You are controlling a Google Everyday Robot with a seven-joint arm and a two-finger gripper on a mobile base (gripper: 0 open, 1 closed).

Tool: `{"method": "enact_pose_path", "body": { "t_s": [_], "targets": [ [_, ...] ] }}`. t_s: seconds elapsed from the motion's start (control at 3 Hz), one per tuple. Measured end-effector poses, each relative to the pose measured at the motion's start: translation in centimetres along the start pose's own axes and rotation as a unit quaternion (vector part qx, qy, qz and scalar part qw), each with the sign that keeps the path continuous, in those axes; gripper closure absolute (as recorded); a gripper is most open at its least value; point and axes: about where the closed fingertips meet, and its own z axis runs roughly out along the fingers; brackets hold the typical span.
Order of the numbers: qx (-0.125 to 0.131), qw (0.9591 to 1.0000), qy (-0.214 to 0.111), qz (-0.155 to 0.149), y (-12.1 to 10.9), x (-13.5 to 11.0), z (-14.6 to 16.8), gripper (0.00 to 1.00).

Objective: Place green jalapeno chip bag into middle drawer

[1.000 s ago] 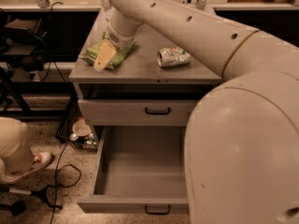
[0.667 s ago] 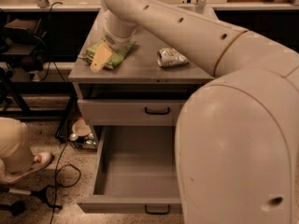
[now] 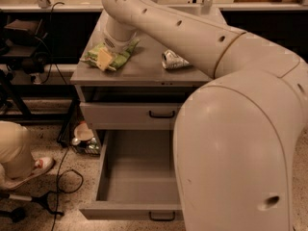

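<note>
The green jalapeno chip bag (image 3: 117,57) lies flat on the left part of the gray cabinet top (image 3: 144,71). My gripper (image 3: 104,59) reaches down from the arm onto the bag's left half, with its yellowish tip against the foil. The middle drawer (image 3: 137,177) is pulled far out below, its deep box bare, with the black handle (image 3: 161,217) on its front panel. My arm's large white body hides the drawer's right side.
A crumpled silvery-white can (image 3: 173,60) lies on the cabinet top to the right of the bag. The shallower top drawer (image 3: 130,115) stands slightly open. A person's leg and shoe (image 3: 21,160) and cables (image 3: 65,177) are on the floor at left, with small items (image 3: 84,138) beside the cabinet.
My gripper has shifted slightly left over the bag, and the arm's body has swung further left across the view. The bag and the drawers have not moved.
</note>
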Motion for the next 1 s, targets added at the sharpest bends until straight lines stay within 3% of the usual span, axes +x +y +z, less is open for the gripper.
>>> {"method": "enact_pose_path", "body": {
  "t_s": [0.33,0.67,1.0],
  "targets": [
    [-0.003,1.0,0.001,0.007,0.2,0.1,0.5,0.63],
    [-0.011,0.9996,-0.023,0.009,0.1,-0.1,-0.9,0.86],
    [-0.023,0.9971,-0.072,-0.002,-0.1,-0.4,-5.1,1.0]
  ]
}}
